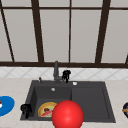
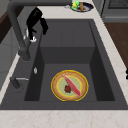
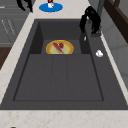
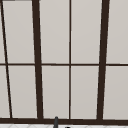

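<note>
My right hand [image 1: 66, 74] hangs just right of the dark faucet [image 1: 56, 71] at the sink's back rim, fingers relaxed and pointing down, holding nothing. In the left side view the same hand [image 2: 36, 21] floats beside the faucet's pipe [image 2: 16, 30], and in the right side view this hand [image 3: 90, 18] is close to the faucet's base [image 3: 96, 33]. My left hand [image 1: 26, 109] floats at the sink's front left corner, fingers loose and down, holding nothing. A yellow plate [image 1: 46, 106] with a red strip of food lies in the left basin [image 2: 69, 85].
A big red ball [image 1: 67, 115] covers part of the plate and the sink's front rim. A blue plate [image 1: 5, 105] sits on the left counter, a dark plate [image 1: 125, 109] with food on the right. A small white knob [image 1: 75, 83] sits on the back rim.
</note>
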{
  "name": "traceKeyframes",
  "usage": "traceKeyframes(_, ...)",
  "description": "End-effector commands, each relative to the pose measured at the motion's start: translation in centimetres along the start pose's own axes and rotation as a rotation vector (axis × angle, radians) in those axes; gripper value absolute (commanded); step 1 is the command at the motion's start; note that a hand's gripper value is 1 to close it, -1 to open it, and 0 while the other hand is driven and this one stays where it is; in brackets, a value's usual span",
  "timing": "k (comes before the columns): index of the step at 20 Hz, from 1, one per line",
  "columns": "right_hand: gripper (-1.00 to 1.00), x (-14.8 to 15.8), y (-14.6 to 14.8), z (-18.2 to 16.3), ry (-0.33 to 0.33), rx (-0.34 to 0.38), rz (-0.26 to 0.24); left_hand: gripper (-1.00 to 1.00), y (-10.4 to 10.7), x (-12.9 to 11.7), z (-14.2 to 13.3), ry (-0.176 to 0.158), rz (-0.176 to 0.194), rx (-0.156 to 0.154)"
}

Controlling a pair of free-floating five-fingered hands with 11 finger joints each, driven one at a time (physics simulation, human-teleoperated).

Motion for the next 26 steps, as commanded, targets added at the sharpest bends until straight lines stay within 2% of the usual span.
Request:
traceKeyframes(1,-1.00,0.1,-1.2,1.0,0.026,-0.088,0.051,0.00,0.0,0.0,0.0,0.000,0.000,0.000)
traceKeyframes(7,-1.00,0.0,-5.1,3.0,0.038,-0.051,0.062,0.00,0.0,0.0,0.0,0.000,0.000,0.000)
traceKeyframes(9,-1.00,-0.1,-6.2,3.3,0.053,-0.002,0.059,0.00,0.0,0.0,0.0,0.000,0.000,0.000)
traceKeyframes(10,-1.00,-0.3,-6.1,2.6,0.061,0.044,0.054,0.00,0.0,0.0,0.0,0.000,0.000,0.000)
traceKeyframes(12,-1.00,-0.8,-5.4,0.0,0.031,0.108,0.070,0.00,0.0,0.0,0.0,0.000,0.000,0.000)
traceKeyframes(15,-1.00,-0.7,-4.6,-3.0,0.051,0.113,0.088,0.00,0.0,0.0,0.0,0.000,0.000,0.000)
traceKeyframes(18,-1.00,-0.9,-6.1,-4.1,0.035,0.095,0.061,0.00,0.0,0.0,0.0,0.000,0.000,0.000)
traceKeyframes(24,-1.00,-0.7,-4.4,-8.4,0.064,0.126,0.076,0.00,0.0,0.0,0.0,0.000,0.000,0.000)
traceKeyframes(26,-1.00,-0.7,-3.5,-10.3,0.076,0.116,0.091,0.00,0.0,0.0,0.0,0.000,0.000,0.000)
